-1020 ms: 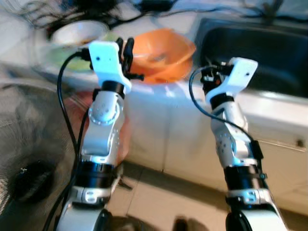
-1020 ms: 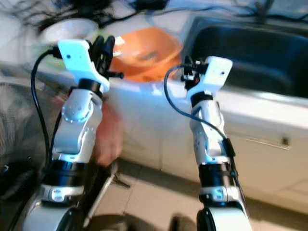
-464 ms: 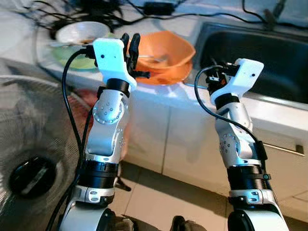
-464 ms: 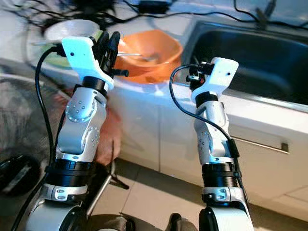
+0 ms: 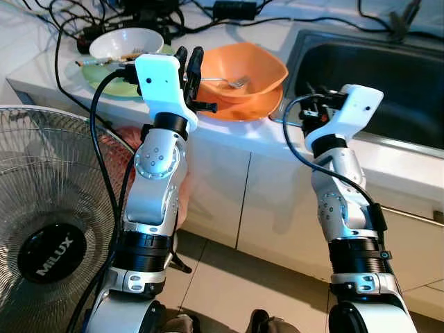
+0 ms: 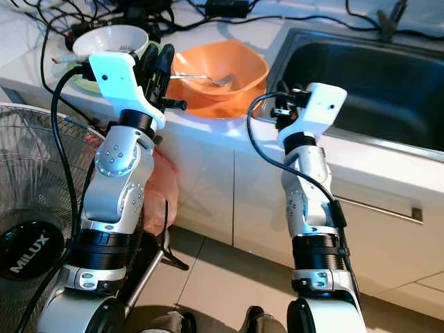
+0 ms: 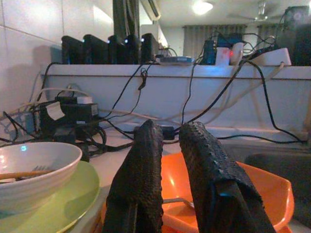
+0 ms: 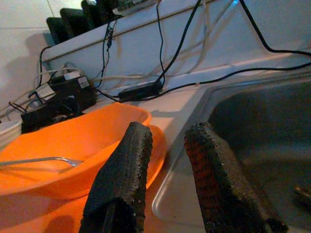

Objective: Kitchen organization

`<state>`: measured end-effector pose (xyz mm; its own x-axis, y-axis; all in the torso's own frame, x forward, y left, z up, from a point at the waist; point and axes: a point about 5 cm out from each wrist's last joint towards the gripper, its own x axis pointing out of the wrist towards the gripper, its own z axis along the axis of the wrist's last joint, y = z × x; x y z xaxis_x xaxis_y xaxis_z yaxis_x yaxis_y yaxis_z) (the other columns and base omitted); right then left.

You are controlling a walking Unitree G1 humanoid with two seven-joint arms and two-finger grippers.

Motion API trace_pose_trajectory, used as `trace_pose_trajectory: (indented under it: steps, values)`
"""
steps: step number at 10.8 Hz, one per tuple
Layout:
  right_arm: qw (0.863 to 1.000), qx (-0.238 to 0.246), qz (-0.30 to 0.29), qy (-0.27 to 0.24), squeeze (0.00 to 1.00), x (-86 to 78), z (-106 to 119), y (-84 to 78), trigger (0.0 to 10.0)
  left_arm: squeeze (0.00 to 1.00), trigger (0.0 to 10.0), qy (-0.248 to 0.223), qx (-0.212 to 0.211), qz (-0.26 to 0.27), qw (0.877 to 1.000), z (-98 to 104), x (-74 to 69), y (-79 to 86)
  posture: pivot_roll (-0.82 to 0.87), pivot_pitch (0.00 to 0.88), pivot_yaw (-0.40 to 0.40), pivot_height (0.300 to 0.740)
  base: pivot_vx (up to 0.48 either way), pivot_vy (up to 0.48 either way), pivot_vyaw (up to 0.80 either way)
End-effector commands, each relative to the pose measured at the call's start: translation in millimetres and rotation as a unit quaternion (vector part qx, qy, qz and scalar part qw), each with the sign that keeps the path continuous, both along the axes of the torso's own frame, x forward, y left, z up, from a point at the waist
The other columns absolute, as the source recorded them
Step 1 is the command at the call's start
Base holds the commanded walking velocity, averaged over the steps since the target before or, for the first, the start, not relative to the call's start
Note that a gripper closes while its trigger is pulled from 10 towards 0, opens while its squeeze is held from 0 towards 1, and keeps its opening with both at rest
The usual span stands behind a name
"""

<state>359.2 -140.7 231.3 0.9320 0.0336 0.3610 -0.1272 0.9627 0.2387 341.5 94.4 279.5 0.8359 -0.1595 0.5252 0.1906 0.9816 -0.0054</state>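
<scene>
An orange bowl (image 5: 243, 78) with a fork (image 5: 234, 82) in it stands on the white counter, just left of the dark sink (image 5: 378, 73). Further left, a white bowl (image 5: 126, 44) rests on a green plate (image 5: 104, 75). My left gripper (image 5: 189, 64) is raised in front of the counter edge, near the orange bowl's left side, its fingers (image 7: 141, 170) a narrow gap apart and holding nothing. My right gripper (image 5: 313, 111) is held up before the counter edge between bowl and sink, its fingers (image 8: 124, 170) apart and empty.
A standing fan (image 5: 48, 236) is close on my left at floor level. Black cables and chargers (image 5: 149, 10) crowd the back of the counter. White cabinet fronts (image 5: 277, 201) stand below the counter, and a reddish bag (image 6: 158, 194) hangs behind my left arm.
The blurred view has steadied and shifted, so the fan and counter show sharply. Both arms keep the same raised pose, and nothing on the counter has moved.
</scene>
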Motion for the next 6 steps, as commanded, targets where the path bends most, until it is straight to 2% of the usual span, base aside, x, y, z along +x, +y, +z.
trace_pose_trajectory:
  steps: [1,2,6]
  values:
    - [1.0,0.005,-0.003,0.007,0.0,1.0,-0.4,-1.3,10.0,0.0,10.0,-0.004,0.001,-0.002,1.0,0.2,-1.6,-0.1,0.09,0.187,0.039,0.74,0.0,0.0,-0.8]
    - [1.0,0.007,-0.006,0.006,0.0,1.6,-0.3,-2.0,10.0,0.0,10.0,-0.005,0.002,-0.002,1.0,0.3,-1.3,0.0,0.09,0.187,0.039,0.74,0.0,0.0,-0.8]
    - [1.0,0.014,-0.004,-0.002,0.0,1.5,2.3,-1.1,10.0,0.0,10.0,-0.007,0.003,-0.001,1.0,1.4,-0.6,1.3,0.09,0.179,0.04,0.74,0.0,0.0,0.0]
